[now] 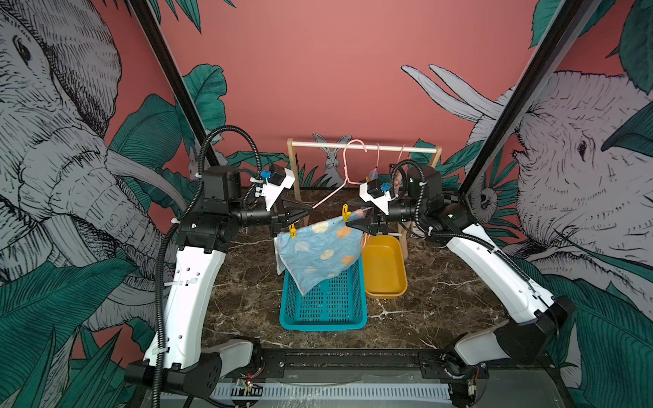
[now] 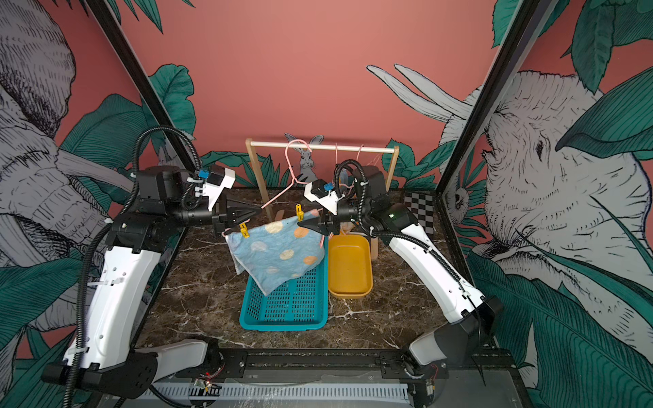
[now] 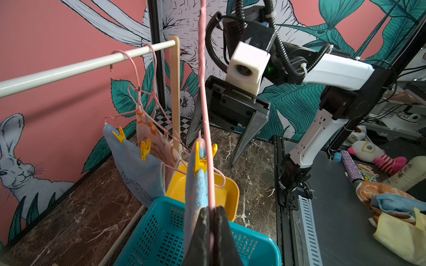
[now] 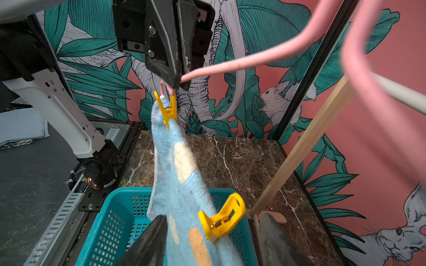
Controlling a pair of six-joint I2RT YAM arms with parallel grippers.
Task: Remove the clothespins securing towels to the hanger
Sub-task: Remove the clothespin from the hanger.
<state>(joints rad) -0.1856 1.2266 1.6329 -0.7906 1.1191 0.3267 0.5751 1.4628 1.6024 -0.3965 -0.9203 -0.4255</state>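
— What sits nearest the arm bases?

— The teal basket point(image 1: 323, 303), front rim toward us. Bare marble tabletop point(image 1: 441, 293) lies open on both sides of it. The yellow tub point(image 1: 383, 268) stands just beside the basket's right wall, set a little farther back.

— And the towel?

— The spotted blue towel point(image 1: 319, 254) hangs over the basket's back half. Its lowest corner overlaps the mesh in both top views; whether it touches, I cannot tell. Two pins hold it to the tilted pink hanger point(image 1: 330, 196): the left clothespin point(image 1: 292, 231) at the low end, the right clothespin point(image 1: 346, 213) higher up.

— The pincers?

— The left gripper point(image 1: 310, 211) is clenched on the hanger's wire, just above the left clothespin. The right gripper point(image 1: 349, 224) is released, jaws apart astride the towel's upper edge. In the right wrist view the right clothespin lies between the fingers point(image 4: 149, 241), with a gap on each side. The two gripper tips are near each other, so there is little room between them.

— Beyond that?

— The wooden rack point(image 1: 292, 166) with its white rod point(image 1: 388, 147), behind the hanger's hook. Two more hangers crowd toward the right post. They carry a second blue towel point(image 3: 136, 170) and a cream towel with orange outlines point(image 3: 159, 147), and yellow pins point(image 3: 145, 149) show on these two towels. The rack stands close to the back wall.
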